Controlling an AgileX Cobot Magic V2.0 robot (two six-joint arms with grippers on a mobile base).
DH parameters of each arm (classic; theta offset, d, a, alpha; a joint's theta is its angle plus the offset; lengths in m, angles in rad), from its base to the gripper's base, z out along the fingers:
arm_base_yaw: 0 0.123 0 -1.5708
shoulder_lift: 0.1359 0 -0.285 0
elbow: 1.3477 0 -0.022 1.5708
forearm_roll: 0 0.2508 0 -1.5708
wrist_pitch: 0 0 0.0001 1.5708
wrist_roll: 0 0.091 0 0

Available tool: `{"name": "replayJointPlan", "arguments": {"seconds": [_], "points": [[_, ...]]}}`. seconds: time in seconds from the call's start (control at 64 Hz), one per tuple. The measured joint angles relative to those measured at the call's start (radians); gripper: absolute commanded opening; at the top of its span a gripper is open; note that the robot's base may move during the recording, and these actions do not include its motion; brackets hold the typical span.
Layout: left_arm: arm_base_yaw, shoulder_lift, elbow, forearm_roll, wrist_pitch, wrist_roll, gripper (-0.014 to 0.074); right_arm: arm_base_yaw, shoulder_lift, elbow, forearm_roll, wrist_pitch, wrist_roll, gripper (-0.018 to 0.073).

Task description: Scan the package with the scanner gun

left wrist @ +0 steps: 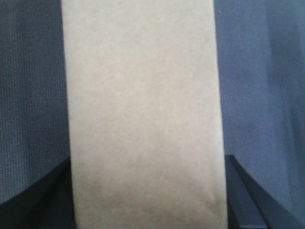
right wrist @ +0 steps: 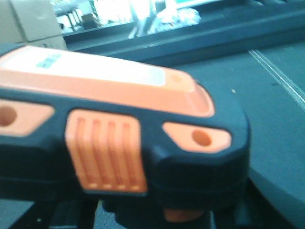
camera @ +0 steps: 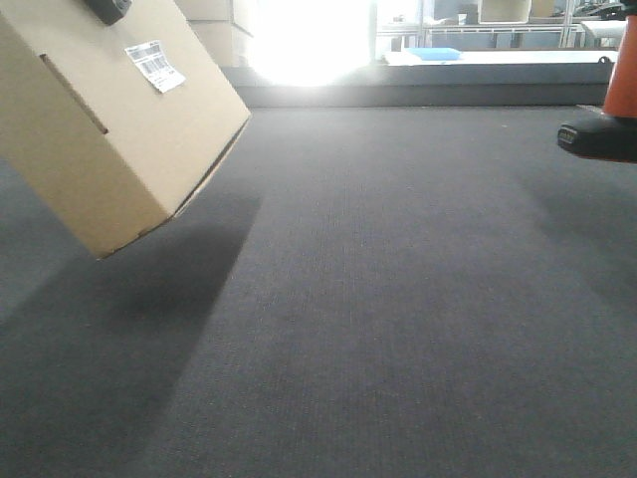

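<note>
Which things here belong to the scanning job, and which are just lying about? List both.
Job in hand:
- package, tilted and off the surface
- barcode label on the package
- scanner gun

Lying about:
- stacked cardboard boxes at the back
- blue flat object near the bright window

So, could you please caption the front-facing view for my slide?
Tilted package, barcode label visible, opposite the scanner gun at frame edge.
</note>
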Motion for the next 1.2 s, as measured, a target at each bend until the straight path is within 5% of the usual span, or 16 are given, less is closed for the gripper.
{"name": "replayJointPlan", "arguments": {"seconds": [0.515, 1.202], "points": [[0.0, 0.0, 0.0, 0.0, 0.0, 0.0, -0.0111, 0.0, 0.236, 0.01, -0.169, -0.233, 0.121, -0.0158], [0.0, 0.0, 0.0, 0.0, 0.0, 0.0, -0.0111, 0.0, 0.358, 0.01, -0.177, -0.297, 0.153, -0.0158]]}}
